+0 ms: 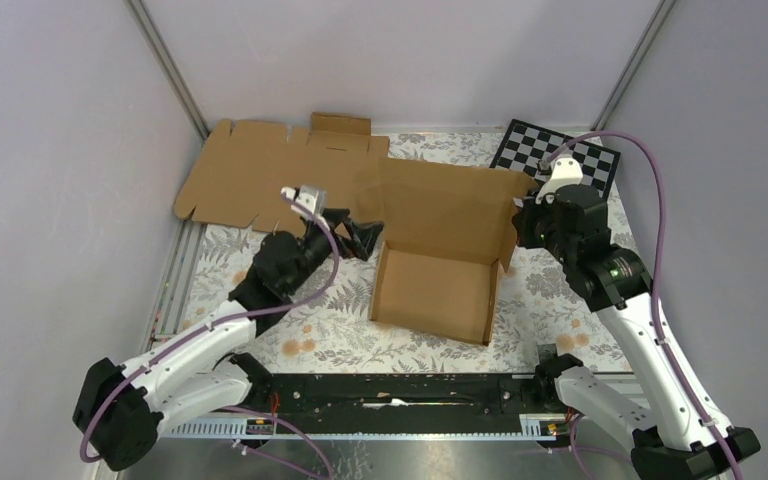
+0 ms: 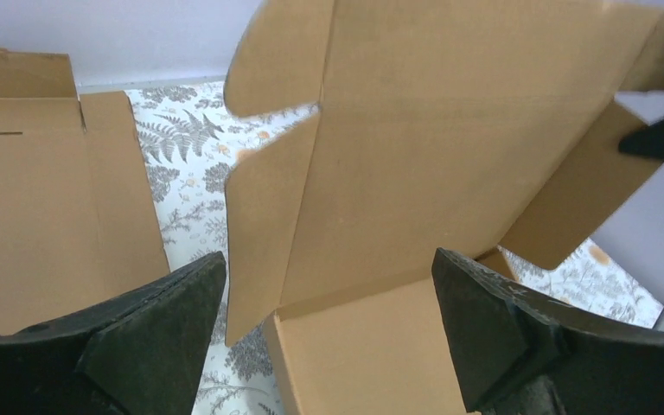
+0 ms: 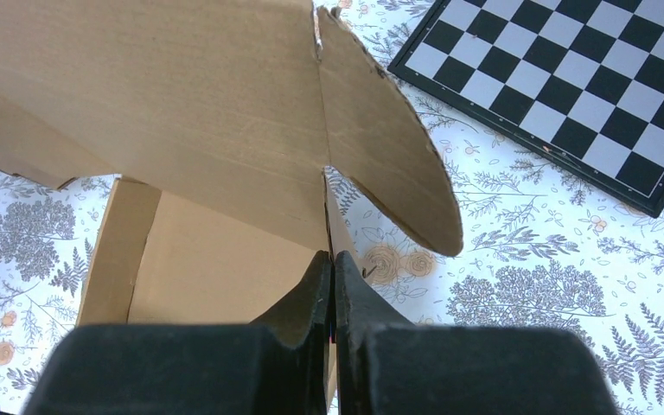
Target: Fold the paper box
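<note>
Paper box (image 1: 435, 290) wall pinched in right claw (image 3: 333, 270), left claw (image 1: 368, 238) gaping alongside.

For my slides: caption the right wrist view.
Right gripper shut on a side wall of the half-folded paper box, checkerboard beyond.

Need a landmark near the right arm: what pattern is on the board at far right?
Black-and-white squares on the checkerboard, clearest in the right wrist view.

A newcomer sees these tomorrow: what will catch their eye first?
Likely the half-folded cardboard box in the middle, its back panel raised. The right gripper is shut on its right wall, while the left gripper stands open by its left side. A checkerboard lies far right, a flat cardboard sheet far left.
</note>
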Available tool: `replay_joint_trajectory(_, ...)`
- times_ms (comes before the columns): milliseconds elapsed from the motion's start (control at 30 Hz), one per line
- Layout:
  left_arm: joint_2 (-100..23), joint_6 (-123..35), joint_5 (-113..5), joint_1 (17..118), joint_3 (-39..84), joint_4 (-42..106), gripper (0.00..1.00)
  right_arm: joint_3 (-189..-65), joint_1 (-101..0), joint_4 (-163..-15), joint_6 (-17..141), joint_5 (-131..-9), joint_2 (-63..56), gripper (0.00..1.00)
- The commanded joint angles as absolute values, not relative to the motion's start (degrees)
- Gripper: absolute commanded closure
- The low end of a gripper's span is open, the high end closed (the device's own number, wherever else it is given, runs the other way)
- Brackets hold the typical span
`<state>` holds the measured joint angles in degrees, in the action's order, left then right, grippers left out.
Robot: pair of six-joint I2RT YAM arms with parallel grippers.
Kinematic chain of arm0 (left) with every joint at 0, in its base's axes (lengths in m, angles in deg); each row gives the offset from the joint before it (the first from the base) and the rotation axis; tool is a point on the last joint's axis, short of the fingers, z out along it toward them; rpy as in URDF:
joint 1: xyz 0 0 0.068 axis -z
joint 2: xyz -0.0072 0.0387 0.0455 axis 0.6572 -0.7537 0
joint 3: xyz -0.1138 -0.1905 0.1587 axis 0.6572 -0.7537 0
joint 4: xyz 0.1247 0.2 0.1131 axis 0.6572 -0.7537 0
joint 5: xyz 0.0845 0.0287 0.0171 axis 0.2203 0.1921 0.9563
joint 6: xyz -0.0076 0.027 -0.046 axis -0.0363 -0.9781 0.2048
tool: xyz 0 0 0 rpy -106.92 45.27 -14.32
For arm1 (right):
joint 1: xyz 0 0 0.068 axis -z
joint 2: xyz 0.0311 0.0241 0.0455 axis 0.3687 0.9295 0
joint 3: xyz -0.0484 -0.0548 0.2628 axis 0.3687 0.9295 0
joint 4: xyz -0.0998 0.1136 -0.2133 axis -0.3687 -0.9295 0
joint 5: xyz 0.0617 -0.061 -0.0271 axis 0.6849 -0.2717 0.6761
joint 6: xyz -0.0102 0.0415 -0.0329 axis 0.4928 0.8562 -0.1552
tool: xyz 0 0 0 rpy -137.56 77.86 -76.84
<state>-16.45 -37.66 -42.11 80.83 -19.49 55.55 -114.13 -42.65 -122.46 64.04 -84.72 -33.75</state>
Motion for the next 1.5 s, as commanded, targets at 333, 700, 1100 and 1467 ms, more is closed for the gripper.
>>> replay_joint_trajectory(333, -29.69, -35.97, -65.82, 64.94, 13.17, 20.44, 0.01, -112.79, -43.08, -118.10, 62.21, -83.10, -36.65, 1.00)
replay_joint_trajectory(700, -32.62, -45.10, -71.19, 64.73, 23.02, 12.03, 0.03, -111.03, -43.08, -117.37, 62.00, -80.35, -37.25, 1.00)
replay_joint_trajectory(1100, -42.48, -47.52, -70.63, 64.73, 31.32, 5.97, 0.20, -110.85, -43.08, -116.95, 62.38, -79.29, -37.26, 1.00)
replay_joint_trajectory(1467, -49.45, -51.29, -75.53, 63.76, 35.38, 2.55, 0.31, -110.78, -43.08, -116.91, 62.42, -78.55, -36.94, 1.00)
